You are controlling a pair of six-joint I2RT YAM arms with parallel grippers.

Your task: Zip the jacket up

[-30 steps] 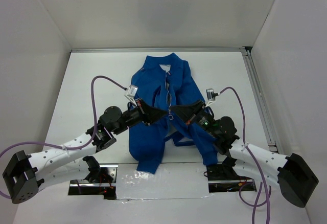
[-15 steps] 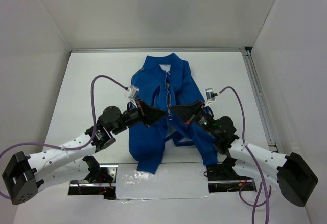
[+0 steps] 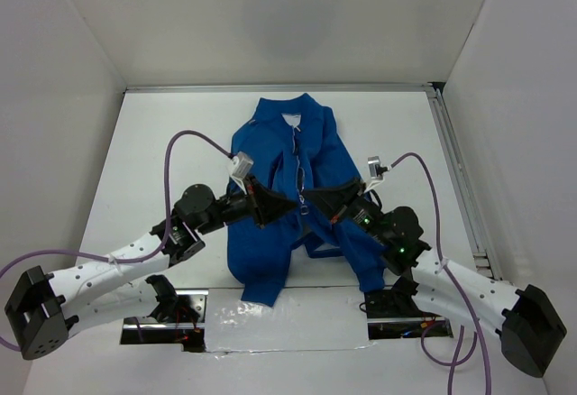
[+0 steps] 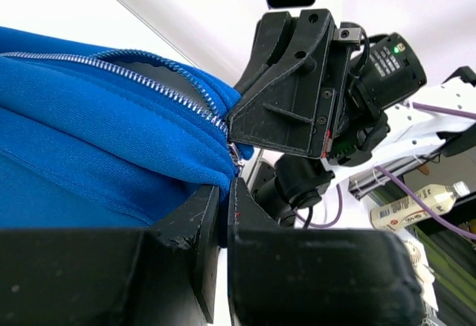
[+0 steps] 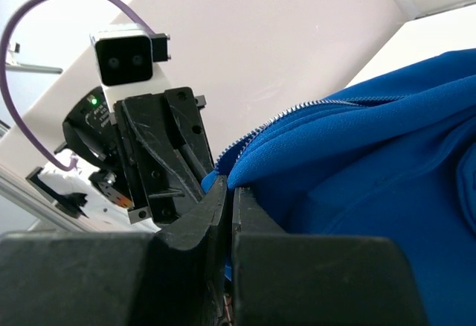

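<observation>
The royal-blue jacket [image 3: 288, 179] lies on the white table, collar at the far end, front unzipped along most of its length. My left gripper [image 3: 295, 201] and right gripper [image 3: 309, 202] meet tip to tip at the lower middle of the zipper. In the left wrist view my left gripper [image 4: 225, 192] is shut on the jacket [image 4: 89, 140] edge beside the silver zipper teeth [image 4: 160, 86]. In the right wrist view my right gripper [image 5: 225, 188] is shut on the other front edge of the jacket [image 5: 357, 162]. The fabric is lifted between them.
White walls enclose the table [image 3: 162, 133] on the left, back and right. A metal rail [image 3: 455, 179] runs along the right edge. Purple cables [image 3: 194, 138] loop over both arms. Foil-taped base plates [image 3: 171, 309] sit at the near edge.
Both grippers have barely moved. The right arm has shifted slightly right and down.
</observation>
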